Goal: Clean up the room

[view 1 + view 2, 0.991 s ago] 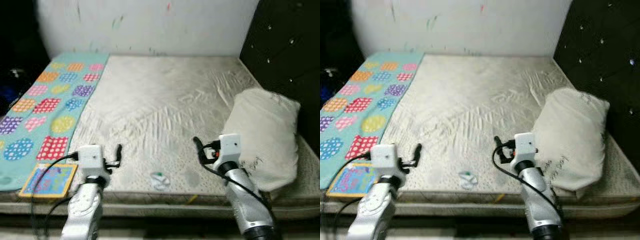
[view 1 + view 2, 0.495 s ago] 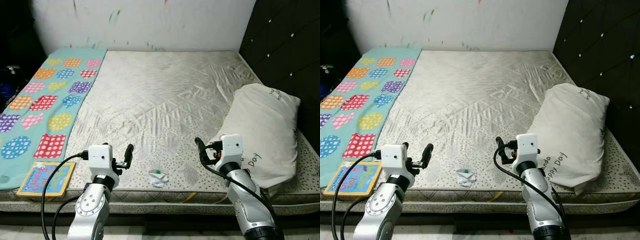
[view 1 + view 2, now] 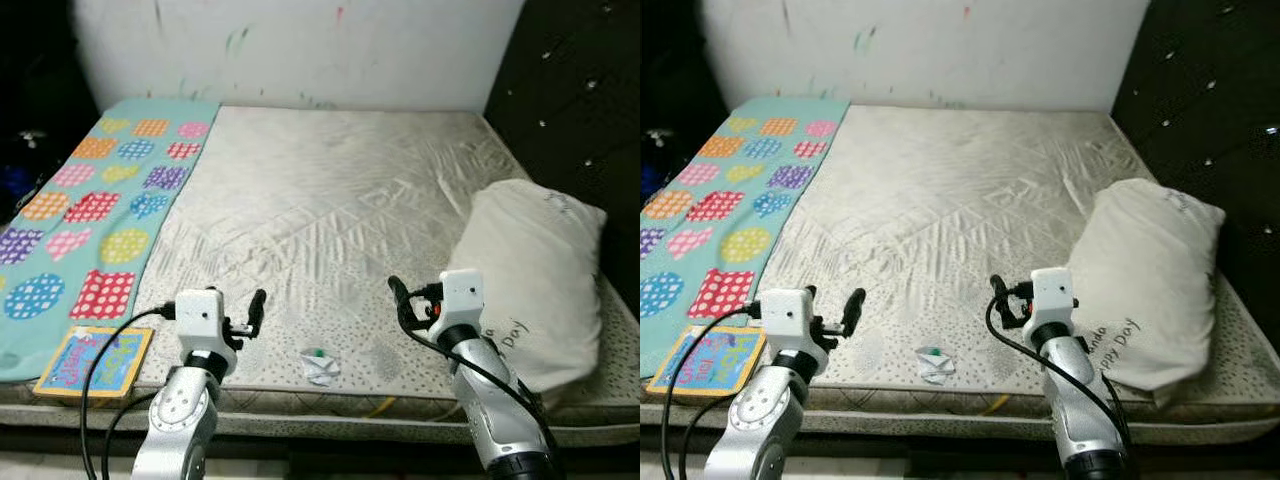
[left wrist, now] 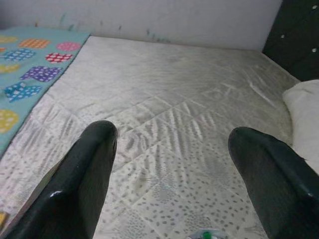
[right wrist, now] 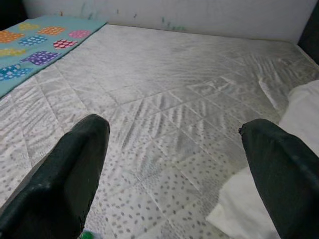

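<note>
Both pincers, left point(image 3: 250, 312) and right point(image 3: 400, 300), hang wide open over the bed point(image 3: 330, 210), so next one should grab what looks like a wrapper point(image 3: 320, 365).

A bare mattress point(image 3: 330, 210) carries a pillow point(image 3: 535, 275), polka-dot blanket point(image 3: 90, 215), book point(image 3: 95, 362) and wrapper point(image 3: 321, 365).
</note>
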Motion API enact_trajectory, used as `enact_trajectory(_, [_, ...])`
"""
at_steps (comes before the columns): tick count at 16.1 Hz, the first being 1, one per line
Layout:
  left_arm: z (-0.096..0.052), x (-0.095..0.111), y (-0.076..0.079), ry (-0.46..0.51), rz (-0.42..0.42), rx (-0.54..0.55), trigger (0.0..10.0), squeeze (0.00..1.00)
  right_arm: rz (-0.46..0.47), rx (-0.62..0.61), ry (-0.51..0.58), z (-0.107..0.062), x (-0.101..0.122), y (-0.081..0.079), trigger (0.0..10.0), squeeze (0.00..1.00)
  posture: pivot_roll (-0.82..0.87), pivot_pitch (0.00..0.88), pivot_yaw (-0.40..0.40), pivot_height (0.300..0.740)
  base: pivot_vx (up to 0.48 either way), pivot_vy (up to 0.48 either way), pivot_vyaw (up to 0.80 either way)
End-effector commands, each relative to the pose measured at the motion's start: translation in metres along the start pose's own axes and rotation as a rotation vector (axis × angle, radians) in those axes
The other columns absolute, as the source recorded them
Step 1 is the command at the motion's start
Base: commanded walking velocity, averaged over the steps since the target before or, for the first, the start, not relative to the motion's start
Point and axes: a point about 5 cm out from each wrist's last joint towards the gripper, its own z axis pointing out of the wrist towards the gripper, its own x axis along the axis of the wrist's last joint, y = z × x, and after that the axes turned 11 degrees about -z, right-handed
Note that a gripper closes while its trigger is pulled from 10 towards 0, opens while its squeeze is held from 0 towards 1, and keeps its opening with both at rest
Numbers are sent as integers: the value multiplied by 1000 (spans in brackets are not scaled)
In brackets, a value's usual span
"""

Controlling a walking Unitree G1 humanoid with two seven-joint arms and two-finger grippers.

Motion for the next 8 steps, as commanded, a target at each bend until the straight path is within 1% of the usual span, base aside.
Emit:
enact_trajectory(1, [1,4,1,12,3,-7,10000,0,-1,-9,0,2,0,2,10000,0,-35,0,-25,740,352,0,0])
enact_trajectory(3, [1,4,1,12,3,-6,10000,0,-1,-9,-1,2,0,2,10000,0,-35,0,-25,740,330,0,0])
enact_trajectory(4, [1,3,0,14,-5,20,10000,0,0,-10,-1,1,0,2,10000,0,-35,0,-25,740,0,0,0])
enact_trajectory(6, [1,2,0,6,-23,36,10000,0,1,-11,-4,1,-1,2,10000,0,-35,0,-25,740,0,0,0])
enact_trajectory(7, [2,2,1,9,-58,24,10000,0,1,-11,-4,1,-1,2,10000,0,-35,0,-25,740,0,0,0])
enact_trajectory(8, [1,1,0,6,-59,30,10000,0,0,-11,-5,1,-1,2,10000,0,-35,0,-25,740,0,0,0])
